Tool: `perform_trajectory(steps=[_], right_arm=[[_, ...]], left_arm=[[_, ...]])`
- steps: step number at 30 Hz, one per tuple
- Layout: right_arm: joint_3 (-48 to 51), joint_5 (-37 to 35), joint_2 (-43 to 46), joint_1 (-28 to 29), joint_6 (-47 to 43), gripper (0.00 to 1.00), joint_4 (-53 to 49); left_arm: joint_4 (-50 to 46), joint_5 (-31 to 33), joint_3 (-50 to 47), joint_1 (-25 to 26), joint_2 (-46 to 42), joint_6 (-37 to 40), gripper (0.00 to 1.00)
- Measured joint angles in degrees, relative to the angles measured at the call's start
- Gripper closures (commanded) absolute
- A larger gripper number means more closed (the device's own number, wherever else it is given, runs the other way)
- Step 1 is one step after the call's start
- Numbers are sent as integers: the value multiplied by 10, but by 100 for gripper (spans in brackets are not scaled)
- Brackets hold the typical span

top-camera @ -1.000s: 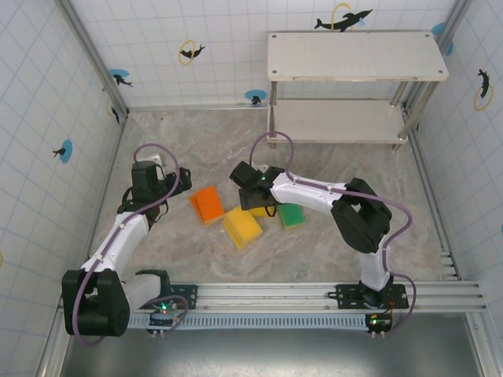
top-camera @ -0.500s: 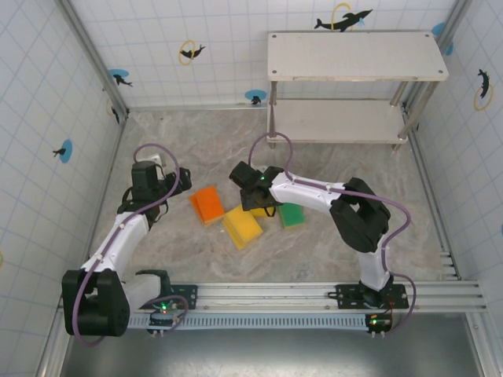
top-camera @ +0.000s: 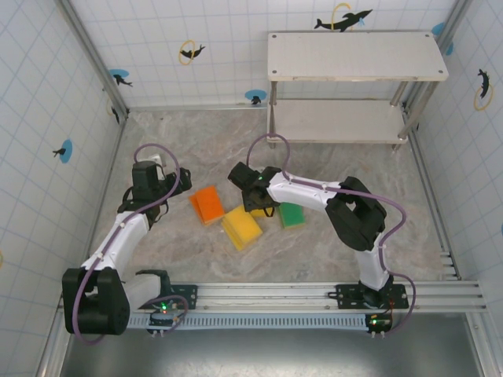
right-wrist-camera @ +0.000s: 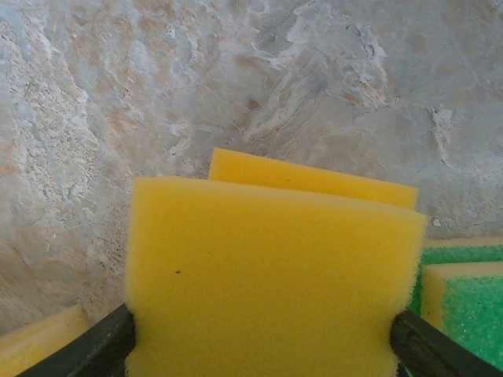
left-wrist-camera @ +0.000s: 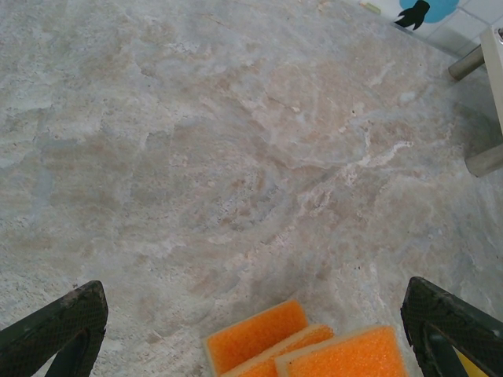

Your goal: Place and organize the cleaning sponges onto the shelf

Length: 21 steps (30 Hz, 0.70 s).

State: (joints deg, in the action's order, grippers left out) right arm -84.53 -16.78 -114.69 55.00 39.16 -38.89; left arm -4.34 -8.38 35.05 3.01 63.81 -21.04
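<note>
One yellow sponge [right-wrist-camera: 267, 259] sits pinched in the lowered right end effector [right-wrist-camera: 263, 345].

The yellow sponge [right-wrist-camera: 267, 275] is matt, fine-pored foam. The green sponge [right-wrist-camera: 470, 308] at lower right has a coarse, fibrous scouring face. The table [left-wrist-camera: 236, 157] looks like smooth marbled stone. The shelf [top-camera: 357, 55] has matt boards and shiny metal legs [left-wrist-camera: 474, 60].

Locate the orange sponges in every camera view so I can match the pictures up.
Top external: orange sponges lie left of centre on the table, between the two arms.
Left wrist: orange sponges sit at the bottom edge, from the middle towards the right.
Right wrist: a yellow sponge is at centre and a green sponge is at lower right.
Shared landmark: the marbled table under everything.
</note>
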Motion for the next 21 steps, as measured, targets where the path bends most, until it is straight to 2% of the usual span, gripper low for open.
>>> perform_trajectory(steps=[13,21], right_arm=[[0,-14,16,-12,-40,43,19],[13,11,47,-41,-76,44,48]], left_arm=[[0,0,0,0,7,0,2],[0,0,0,0,12,0,2]])
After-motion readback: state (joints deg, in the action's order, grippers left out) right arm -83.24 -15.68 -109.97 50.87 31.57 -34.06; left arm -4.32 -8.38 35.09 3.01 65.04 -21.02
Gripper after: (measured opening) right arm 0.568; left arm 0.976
